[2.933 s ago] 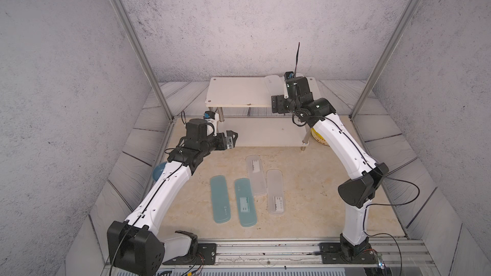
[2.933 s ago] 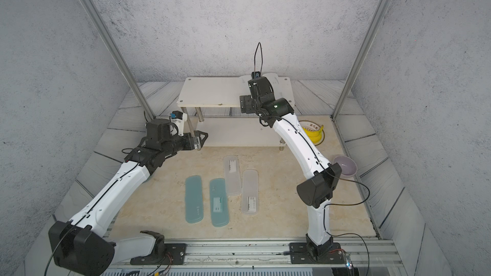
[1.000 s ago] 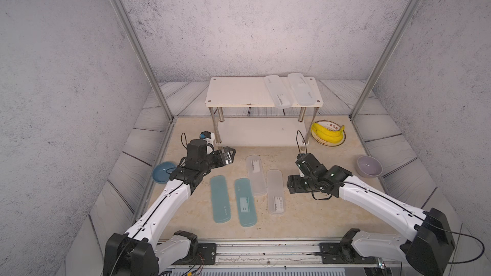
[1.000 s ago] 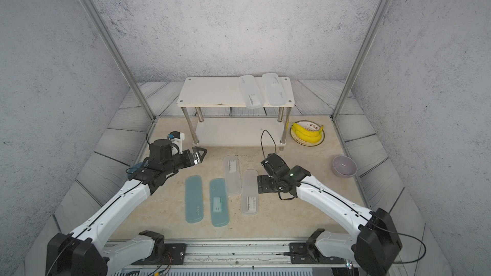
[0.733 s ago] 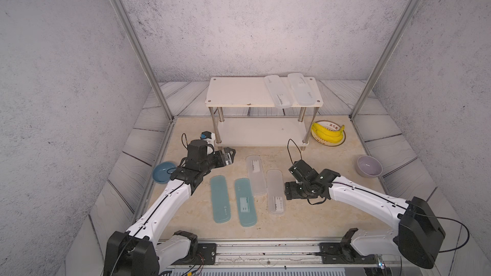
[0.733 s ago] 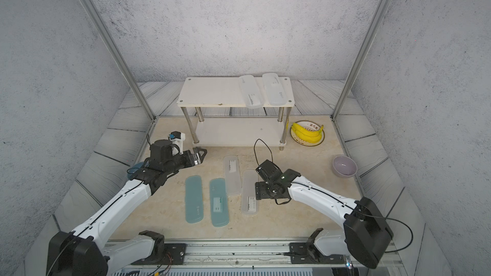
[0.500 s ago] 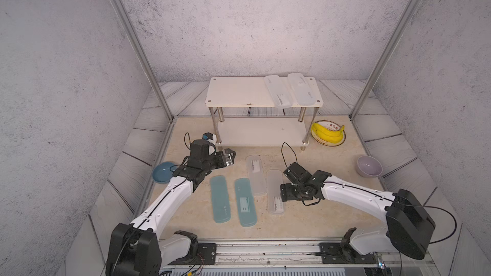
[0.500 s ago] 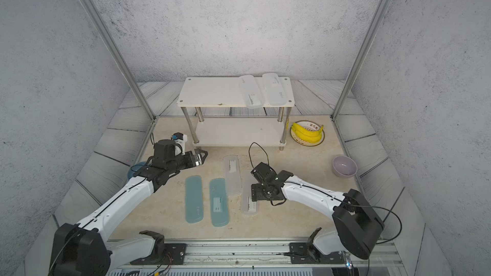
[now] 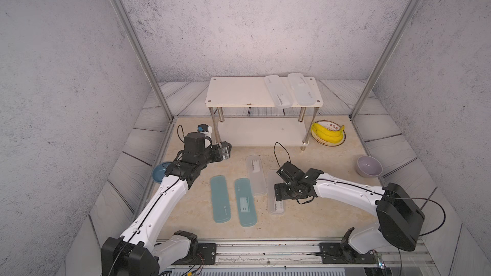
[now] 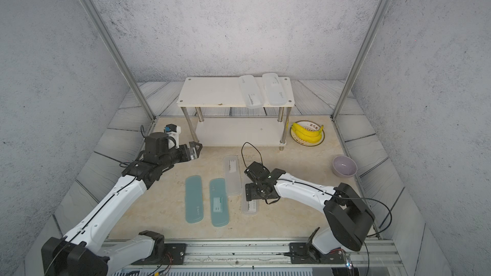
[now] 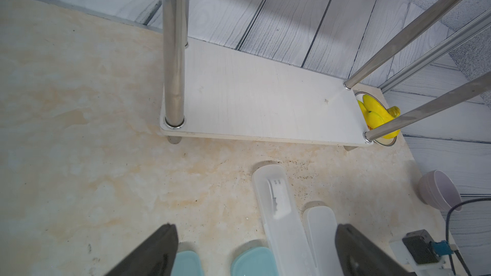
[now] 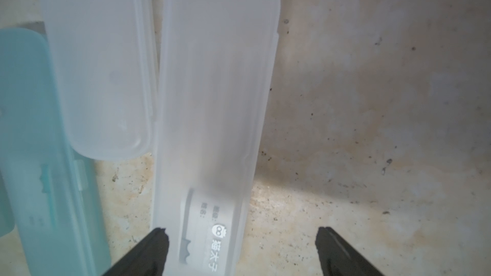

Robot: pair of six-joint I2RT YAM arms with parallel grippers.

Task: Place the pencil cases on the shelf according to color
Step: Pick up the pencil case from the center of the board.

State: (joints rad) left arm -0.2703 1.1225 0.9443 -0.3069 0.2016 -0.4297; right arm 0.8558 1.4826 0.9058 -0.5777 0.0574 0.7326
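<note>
The right arm has dropped away from the shelf and slid leftward across the lower middle of the frame, and there it is now: the right gripper sits right over the near frosted case in both top views. Its jaws have spread and stand wide apart. In the right wrist view the two black fingers straddle the labelled end of that case, one just beside its edge and the other well out over the bare table, so nothing is gripped. A second frosted case lies just beside it, a little further up the frame. Left of those, at lower centre, the outer teal case and the inner teal case lie side by side. Up at upper centre, a third frosted case and a fourth frosted case rest on the right end of the shelf's top board. The left gripper has barely shifted; it hovers at centre left by the shelf's front left leg, jaws wide apart and holding nothing.
</note>
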